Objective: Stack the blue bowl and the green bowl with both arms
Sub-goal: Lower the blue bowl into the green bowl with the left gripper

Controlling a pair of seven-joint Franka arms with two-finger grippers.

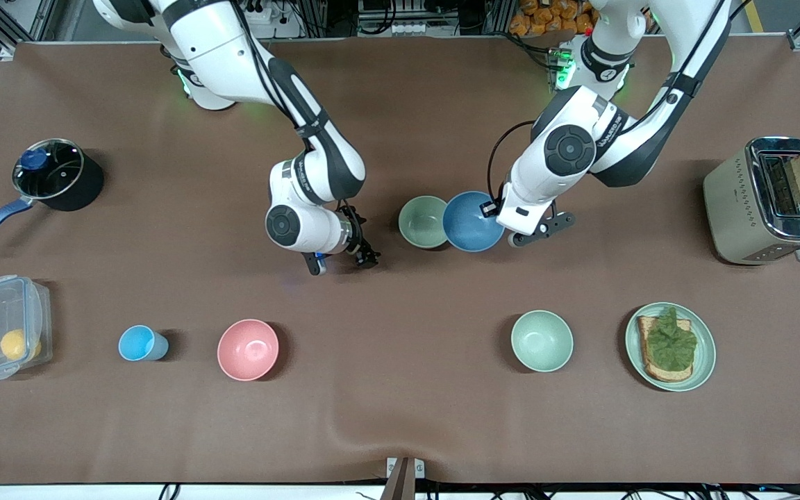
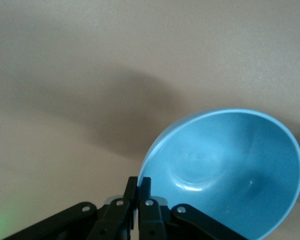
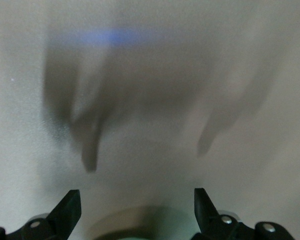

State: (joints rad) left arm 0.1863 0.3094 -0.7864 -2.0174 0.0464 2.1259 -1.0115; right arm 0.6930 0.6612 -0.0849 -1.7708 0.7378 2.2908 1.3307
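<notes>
The blue bowl [image 1: 473, 221] is held up above mid-table, clear of the sage-green bowl [image 1: 423, 221] toward the right arm's end; its rim overlaps the green bowl's rim in the front view. My left gripper [image 1: 510, 239] is shut on the blue bowl's rim at the side toward the left arm's end. In the left wrist view the fingers [image 2: 138, 182] pinch the rim and the blue bowl [image 2: 230, 170] looks tilted. My right gripper [image 1: 342, 262] is open and empty, low over bare table beside the green bowl. The right wrist view shows its spread gripper [image 3: 136, 196] over bare table.
Nearer the front camera stand a mint bowl [image 1: 542, 340], a pink bowl [image 1: 248, 349], a light-blue cup [image 1: 139, 343], a green plate with toast [image 1: 702, 361] and a plastic container [image 1: 4, 326]. A toaster [image 1: 768, 201] and a lidded pot [image 1: 53, 173] stand at the table's ends.
</notes>
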